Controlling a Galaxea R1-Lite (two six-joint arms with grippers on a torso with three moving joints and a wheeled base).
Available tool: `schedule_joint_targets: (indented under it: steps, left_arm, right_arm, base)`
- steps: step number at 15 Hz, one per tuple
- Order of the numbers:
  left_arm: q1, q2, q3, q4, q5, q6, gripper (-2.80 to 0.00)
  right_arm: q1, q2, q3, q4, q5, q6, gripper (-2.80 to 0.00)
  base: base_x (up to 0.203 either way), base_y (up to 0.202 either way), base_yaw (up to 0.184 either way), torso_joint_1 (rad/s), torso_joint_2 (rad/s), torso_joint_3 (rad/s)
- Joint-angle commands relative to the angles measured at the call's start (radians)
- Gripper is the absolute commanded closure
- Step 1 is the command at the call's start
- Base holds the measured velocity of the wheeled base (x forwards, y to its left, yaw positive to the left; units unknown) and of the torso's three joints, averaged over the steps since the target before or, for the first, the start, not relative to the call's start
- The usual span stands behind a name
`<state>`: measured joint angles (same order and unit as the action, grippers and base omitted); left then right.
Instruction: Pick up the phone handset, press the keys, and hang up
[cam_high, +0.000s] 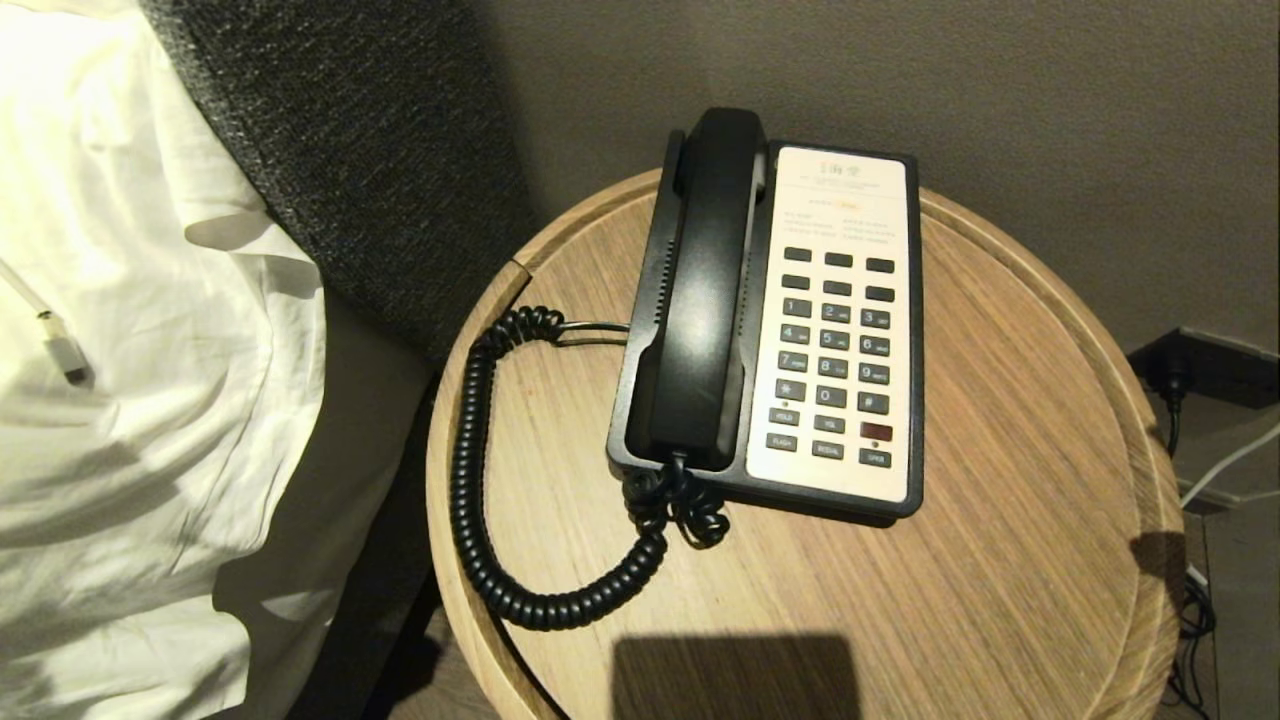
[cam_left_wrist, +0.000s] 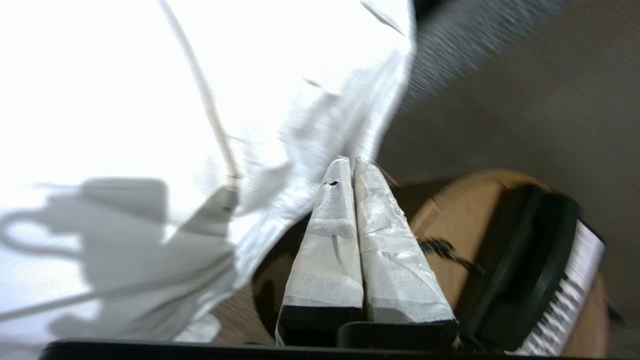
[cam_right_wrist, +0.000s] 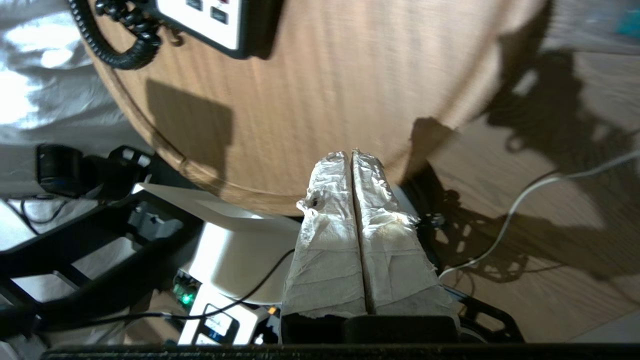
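Observation:
The black phone handset lies in its cradle on the left side of the phone, its coiled cord looping over the round wooden table. The keys sit in rows on the cream faceplate, with a red button near the bottom. Neither arm shows in the head view. My left gripper is shut and empty, off to the bed side of the table, with the handset beside it. My right gripper is shut and empty, below the table's near edge.
A white bed sheet with a white cable lies left of the table, against a dark headboard. Cables and a wall socket are at the right. My base and its wiring sit under the table's front.

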<state>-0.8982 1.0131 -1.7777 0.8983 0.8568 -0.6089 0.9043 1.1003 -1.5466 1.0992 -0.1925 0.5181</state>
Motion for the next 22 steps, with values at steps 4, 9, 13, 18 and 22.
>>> schedule_joint_targets:
  steps: [4, 9, 13, 18, 22]
  left_arm:
    - [0.381, -0.099, 0.048, 0.113, -0.004, -0.043, 0.00]
    - [0.611, -0.352, 0.252, 0.257, -0.080, -0.075, 0.00]
    - [0.784, -0.554, 0.418, 0.292, -0.224, -0.030, 0.00]
    - [0.850, -0.730, 0.613, 0.219, -0.339, 0.147, 0.00]
    - [0.863, -0.776, 0.658, 0.206, -0.378, 0.168, 0.00]
  right_arm:
    - [-0.109, -0.201, -0.055, 0.235, -0.011, 0.003, 0.00]
    - [-0.238, -0.303, -0.223, 0.427, -0.004, 0.003, 0.00]
    - [-0.312, -0.340, -0.286, 0.431, -0.001, 0.001, 0.00]
    - [-0.437, -0.371, -0.362, 0.431, 0.013, -0.004, 0.00]
    - [-0.567, -0.483, -0.337, 0.431, 0.080, -0.014, 0.00]
  base:
    - [0.000, 0.000, 0.000, 0.000, 0.00, 0.000]
    - [0.000, 0.000, 0.000, 0.000, 0.00, 0.000]
    - [0.000, 0.000, 0.000, 0.000, 0.00, 0.000]
    - [0.000, 0.000, 0.000, 0.000, 0.00, 0.000]
    - [0.000, 0.000, 0.000, 0.000, 0.00, 0.000]
